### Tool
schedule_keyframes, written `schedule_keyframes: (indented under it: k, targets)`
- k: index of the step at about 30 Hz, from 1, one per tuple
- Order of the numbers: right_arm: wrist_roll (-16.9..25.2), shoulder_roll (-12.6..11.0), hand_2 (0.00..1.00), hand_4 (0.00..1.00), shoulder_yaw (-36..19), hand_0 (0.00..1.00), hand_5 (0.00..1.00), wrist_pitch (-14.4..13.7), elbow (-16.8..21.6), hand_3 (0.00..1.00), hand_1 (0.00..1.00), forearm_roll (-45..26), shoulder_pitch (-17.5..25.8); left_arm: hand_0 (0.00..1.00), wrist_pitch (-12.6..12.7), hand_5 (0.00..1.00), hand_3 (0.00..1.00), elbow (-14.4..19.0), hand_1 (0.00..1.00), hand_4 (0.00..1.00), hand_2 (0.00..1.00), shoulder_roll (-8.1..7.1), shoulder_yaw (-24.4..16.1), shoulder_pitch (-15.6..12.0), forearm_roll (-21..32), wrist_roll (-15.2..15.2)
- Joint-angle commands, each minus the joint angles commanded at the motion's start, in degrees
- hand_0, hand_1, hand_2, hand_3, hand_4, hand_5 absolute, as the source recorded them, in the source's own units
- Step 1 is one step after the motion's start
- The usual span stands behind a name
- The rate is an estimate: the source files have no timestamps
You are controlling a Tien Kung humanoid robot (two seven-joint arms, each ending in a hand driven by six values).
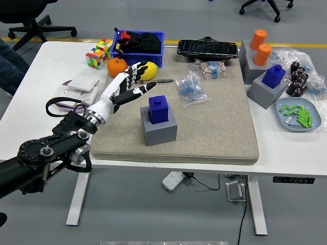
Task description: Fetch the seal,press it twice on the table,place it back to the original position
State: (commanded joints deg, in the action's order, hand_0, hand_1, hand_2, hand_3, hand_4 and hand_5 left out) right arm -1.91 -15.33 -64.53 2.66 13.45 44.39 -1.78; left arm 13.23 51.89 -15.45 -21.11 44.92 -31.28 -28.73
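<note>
A blue seal stands upright in the top of a grey block holder near the middle of the tan mat. My left hand is to the upper left of the seal, apart from it, above the mat's left part. Its fingers are spread and hold nothing. My left arm comes in from the lower left. My right arm is out of sight.
An orange, a lemon, a blue bin, a cube puzzle and a pen lie behind the hand. Small bags lie behind the seal. At right stand another blue seal, orange seals and a tray.
</note>
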Motion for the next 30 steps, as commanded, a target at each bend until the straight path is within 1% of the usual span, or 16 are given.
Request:
schedule_keyframes:
  k: [2, 4, 6, 7, 9, 10, 12, 15, 16, 19, 21, 22, 24, 27, 28, 30]
  targets:
    - [0.0, 0.0, 0.638, 0.71, -0.2, 0.716, 0.503, -0.1, 0.0, 0.608, 0.67, 0.1, 0.0, 0.998, 2.4, 0.772, 0.998, -1.1, 0.998, 0.998, 0.998, -1.44, -1.0, 0.0, 2.1, -2.9]
    - [0.0, 0.0, 0.637, 0.71, -0.2, 0.716, 0.503, -0.1, 0.0, 0.608, 0.67, 0.1, 0.0, 0.997, 4.0, 0.758, 0.998, -2.7, 0.998, 0.981, 0.998, -2.6, -1.1, 0.2, 3.2, -3.8]
    - [0.0, -0.1, 0.637, 0.71, -0.4, 0.716, 0.503, -0.1, 0.0, 0.608, 0.67, 0.2, 0.0, 0.997, 4.7, 0.758, 0.998, -5.6, 0.998, 0.981, 0.998, -4.03, 0.0, 0.7, 3.9, -4.0]
    - [0.0, -0.1, 0.637, 0.71, -0.5, 0.716, 0.503, -0.1, 0.0, 0.608, 0.67, 0.2, 0.0, 0.997, 4.8, 0.758, 0.998, -6.3, 0.998, 0.981, 0.998, -4.42, 0.5, 0.9, 4.1, -3.9]
    - [0.0, -0.1, 0.637, 0.71, -0.7, 0.716, 0.503, -0.1, 0.0, 0.608, 0.67, 0.3, 0.0, 0.997, 5.0, 0.758, 0.998, -9.7, 0.998, 0.981, 0.998, -5.81, 2.2, 1.6, 4.7, -3.1]
    - [0.0, -0.1, 0.637, 0.709, -0.8, 0.716, 0.503, -0.1, -0.1, 0.608, 0.67, 0.3, 0.0, 0.965, 5.0, 0.621, 0.924, -11.2, 0.989, 0.911, 0.974, -6.23, 3.0, 1.9, 5.0, -2.9]
    - [0.0, -0.1, 0.637, 0.709, -1.0, 0.716, 0.503, -0.1, -0.1, 0.608, 0.67, 0.4, 0.0, 0.965, 4.8, 0.621, 0.924, -15.0, 0.989, 0.911, 0.974, -7.05, 4.6, 2.5, 6.3, -2.1]
    - [0.0, -0.1, 0.637, 0.709, -1.2, 0.716, 0.503, -0.2, 0.0, 0.608, 0.67, 0.4, -0.1, 0.965, 4.1, 0.621, 0.924, -20.0, 0.989, 0.911, 0.974, -7.55, 6.9, 3.1, 8.0, -0.9]
    - [0.1, -0.1, 0.636, 0.709, -1.2, 0.716, 0.503, -0.2, 0.0, 0.607, 0.671, 0.4, -0.1, 0.956, 3.9, 0.606, 0.905, -21.7, 0.981, 0.904, 0.959, -7.59, 7.9, 3.3, 8.9, -0.5]
    - [0.1, -0.2, 0.636, 0.709, -1.4, 0.716, 0.503, -0.3, 0.1, 0.607, 0.671, 0.5, -0.2, 0.956, 3.2, 0.606, 0.905, -26.3, 0.981, 0.904, 0.959, -7.67, 10.8, 3.6, 11.8, 0.6]
    - [0.1, -0.1, 0.636, 0.709, -1.5, 0.716, 0.503, -0.2, 0.0, 0.607, 0.671, 0.6, -0.1, 0.956, 2.8, 0.606, 0.905, -28.6, 0.981, 0.904, 0.959, -7.78, 12.2, 3.5, 13.2, 1.9]
    - [0.1, -0.1, 0.636, 0.709, -1.6, 0.716, 0.503, -0.3, 0.0, 0.608, 0.671, 0.6, -0.1, 0.953, 2.6, 0.622, 0.904, -29.4, 0.979, 0.898, 0.956, -7.83, 12.8, 3.5, 13.8, 2.5]
    - [0.0, 0.0, 0.636, 0.709, -1.7, 0.716, 0.503, -0.2, 0.0, 0.608, 0.671, 0.6, 0.1, 0.953, 2.2, 0.622, 0.904, -30.8, 0.979, 0.898, 0.956, -7.96, 13.9, 3.5, 15.0, 3.5]
    - [0.0, 0.1, 0.636, 0.709, -2.0, 0.716, 0.503, -0.2, 0.0, 0.608, 0.671, 0.7, 0.2, 0.953, 2.0, 0.622, 0.904, -31.9, 0.979, 0.898, 0.956, -8.1, 14.8, 3.4, 15.9, 4.0]
    - [0.0, 0.2, 0.636, 0.708, -2.0, 0.717, 0.504, -0.2, 0.0, 0.607, 0.671, 0.7, 0.2, 0.954, 1.9, 0.61, 0.915, -32.1, 0.981, 0.877, 0.965, -8.12, 14.9, 3.4, 16.1, 4.2]
    - [-0.1, 0.2, 0.636, 0.708, -2.1, 0.717, 0.504, -0.2, 0.0, 0.607, 0.671, 0.7, 0.3, 0.954, 1.8, 0.61, 0.915, -32.4, 0.981, 0.877, 0.965, -8.12, 15.2, 3.5, 16.4, 4.5]
